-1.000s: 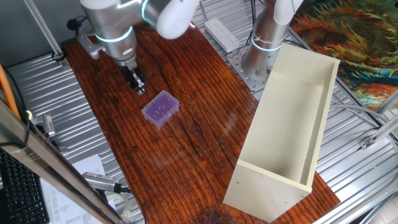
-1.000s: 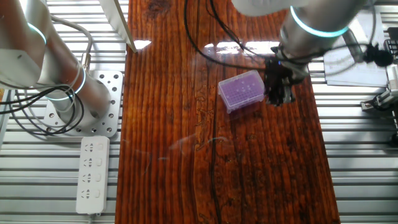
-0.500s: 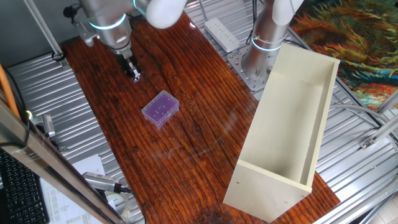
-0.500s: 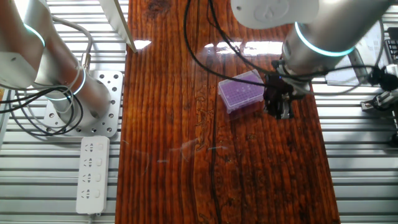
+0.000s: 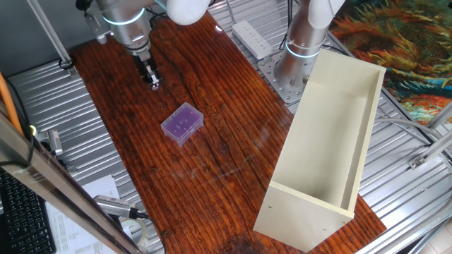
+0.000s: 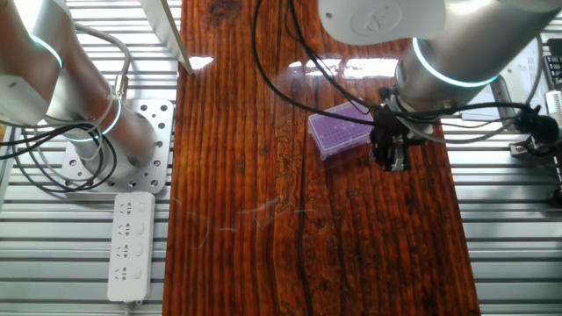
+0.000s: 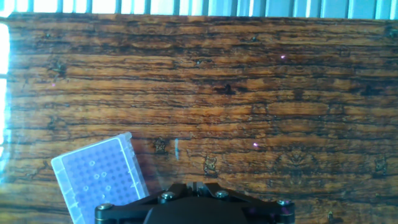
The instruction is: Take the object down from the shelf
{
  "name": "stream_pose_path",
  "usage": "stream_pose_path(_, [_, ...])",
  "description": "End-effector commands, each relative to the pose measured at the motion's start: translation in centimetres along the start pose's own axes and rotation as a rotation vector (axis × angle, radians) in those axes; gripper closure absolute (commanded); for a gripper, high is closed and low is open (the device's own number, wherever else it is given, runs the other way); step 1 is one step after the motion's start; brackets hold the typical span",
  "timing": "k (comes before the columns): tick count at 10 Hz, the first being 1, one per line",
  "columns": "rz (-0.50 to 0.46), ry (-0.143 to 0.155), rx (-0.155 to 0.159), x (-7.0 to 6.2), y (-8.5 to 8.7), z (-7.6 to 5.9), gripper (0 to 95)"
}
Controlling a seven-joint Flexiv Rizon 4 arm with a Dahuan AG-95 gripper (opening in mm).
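One dark red-brown wooden desk (image 5: 212, 141) is seen to carry everything of the task. At its right end, in one fixed view, the cream-coloured shelf (image 5: 328, 148) is laid with its open face upward, long and built of flat panels, with small screw holes visible in its near end panel. Nothing is seen inside it. The silver arm (image 6: 457, 48), ringed with a pale blue light band, is held over the far part of the desk, well apart from the shelf. A white power strip (image 6: 130, 246) is laid on the ribbed metal surface beside the desk, near a second arm's round base (image 5: 300, 63).

The purple box (image 5: 182, 123) is placed flat on the desk, apart from the shelf, its translucent top marked with pale dots. In the hand view it is shown at the lower left (image 7: 99, 177), resting on the wood. The gripper (image 5: 152, 79) is raised above the desk near the box, not touching it, and nothing is held. The jaws are pressed together. No brand, label or writing can be read anywhere.
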State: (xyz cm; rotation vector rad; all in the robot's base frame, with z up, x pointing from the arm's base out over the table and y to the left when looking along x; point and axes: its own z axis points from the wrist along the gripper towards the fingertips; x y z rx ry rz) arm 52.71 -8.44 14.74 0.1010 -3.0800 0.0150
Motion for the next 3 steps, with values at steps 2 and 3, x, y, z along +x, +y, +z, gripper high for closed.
stream_pose_path(2, [0.004,0.003,-0.009,-0.15,0.03,0.01,95.0])
stream_pose_path(3, [0.002,0.001,-0.013,-0.15,0.03,0.01,95.0])
